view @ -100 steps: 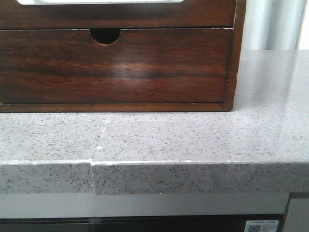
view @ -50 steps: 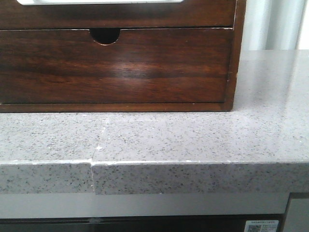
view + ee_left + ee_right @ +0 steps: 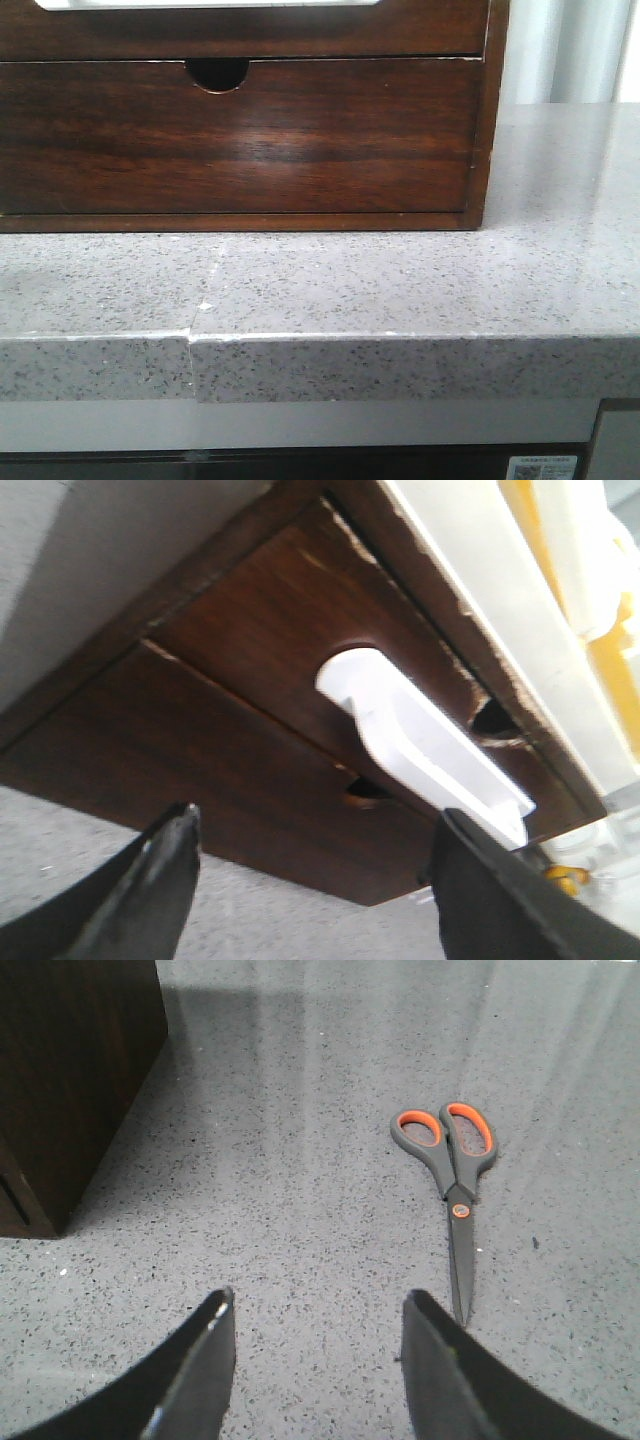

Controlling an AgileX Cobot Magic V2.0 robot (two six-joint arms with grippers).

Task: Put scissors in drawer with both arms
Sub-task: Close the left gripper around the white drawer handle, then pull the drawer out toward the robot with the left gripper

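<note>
The drawer (image 3: 240,140) is a glossy dark reddish-brown front with a semicircular notch (image 3: 217,74) in its top edge; it sits flush in its cabinet. It also shows in the left wrist view (image 3: 220,770), with the notch (image 3: 365,792) ahead of my open, empty left gripper (image 3: 320,875). The scissors (image 3: 455,1175), grey with orange-lined handles, lie flat and closed on the counter, ahead and a little to one side of my open, empty right gripper (image 3: 315,1315); their tip is close to one finger (image 3: 440,1360). Neither gripper shows in the front view.
The wooden cabinet frame (image 3: 488,110) stands on a grey speckled counter (image 3: 400,280) whose front edge is close to the camera. A white plastic piece (image 3: 420,745) lies across the panel above the drawer. The cabinet's corner (image 3: 70,1080) is beside the right gripper.
</note>
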